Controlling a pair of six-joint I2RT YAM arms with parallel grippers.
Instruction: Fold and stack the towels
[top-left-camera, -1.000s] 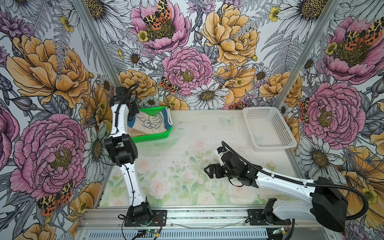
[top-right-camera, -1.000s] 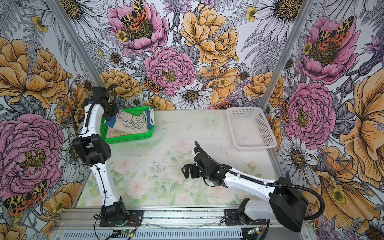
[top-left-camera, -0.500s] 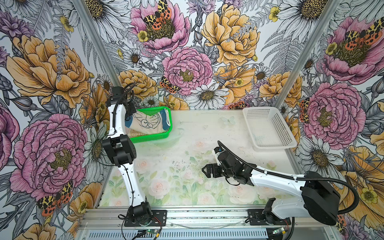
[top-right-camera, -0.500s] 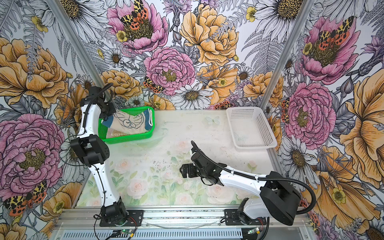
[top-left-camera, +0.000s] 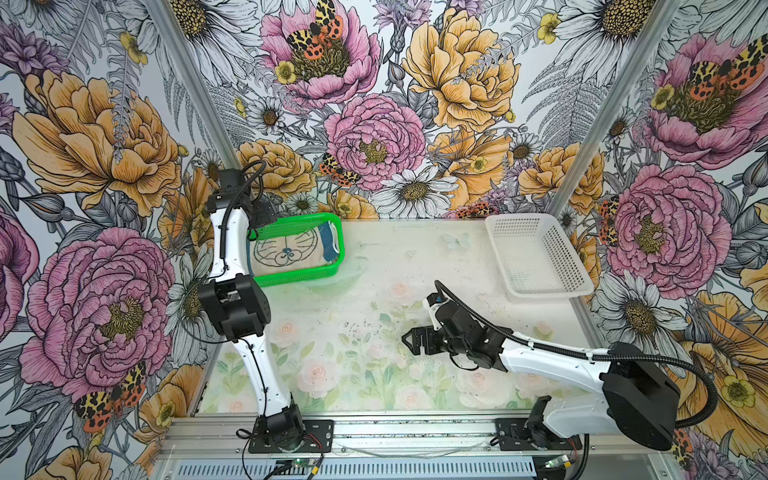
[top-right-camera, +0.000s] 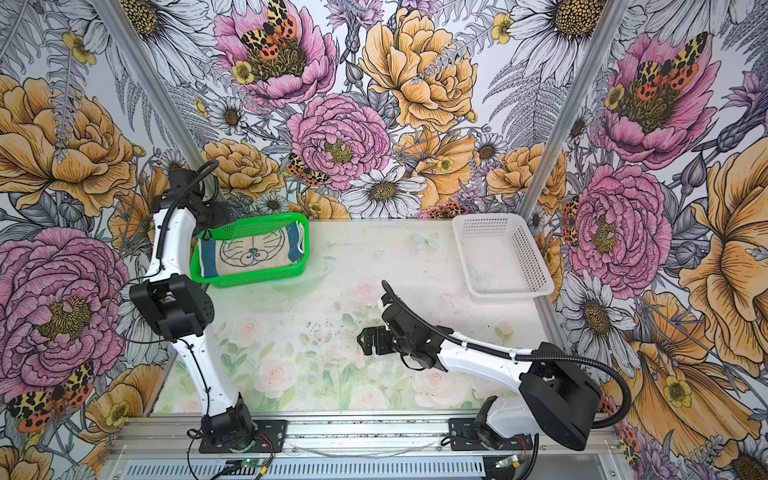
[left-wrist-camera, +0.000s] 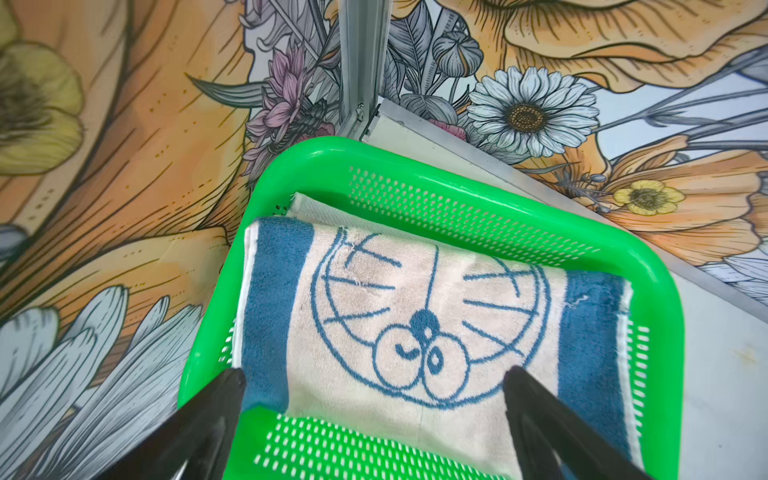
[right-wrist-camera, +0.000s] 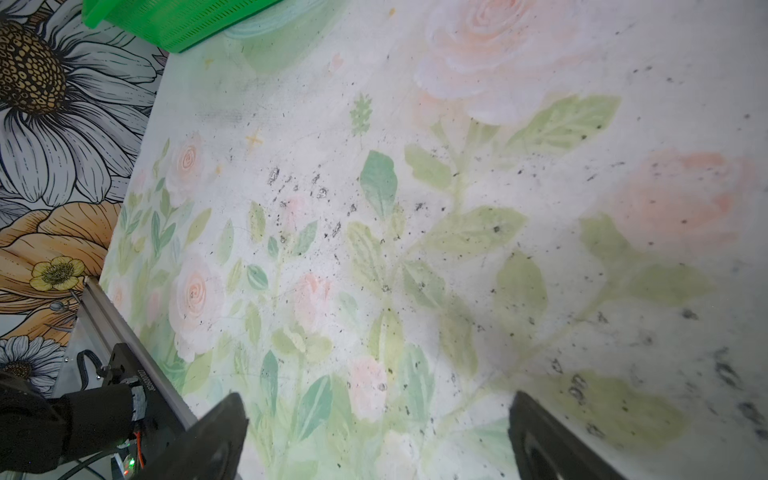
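A folded towel, cream with blue bands and a Doraemon outline (top-left-camera: 291, 251) (top-right-camera: 253, 253) (left-wrist-camera: 415, 316), lies on top inside the green basket (top-left-camera: 299, 277) (top-right-camera: 249, 280) (left-wrist-camera: 316, 153) at the far left. A pale cloth edge (left-wrist-camera: 316, 208) peeks out beneath it. My left gripper (left-wrist-camera: 374, 376) (top-left-camera: 262, 214) (top-right-camera: 212, 218) hovers over the basket's left end, open, with a finger on either side of the towel and nothing held. My right gripper (top-left-camera: 409, 338) (top-right-camera: 365, 338) (right-wrist-camera: 374, 409) hangs open low over the bare table in the middle.
A white mesh basket (top-left-camera: 536, 257) (top-right-camera: 498, 253) stands at the far right against the wall. The flowered walls close in behind the green basket, with a metal corner post (left-wrist-camera: 361, 62) just beyond it. The floral table top (right-wrist-camera: 374, 208) carries dark specks.
The left gripper was shut at the basket's left end and has now opened. The Doraemon towel has settled flatter in the basket. The right gripper has crept slightly left.
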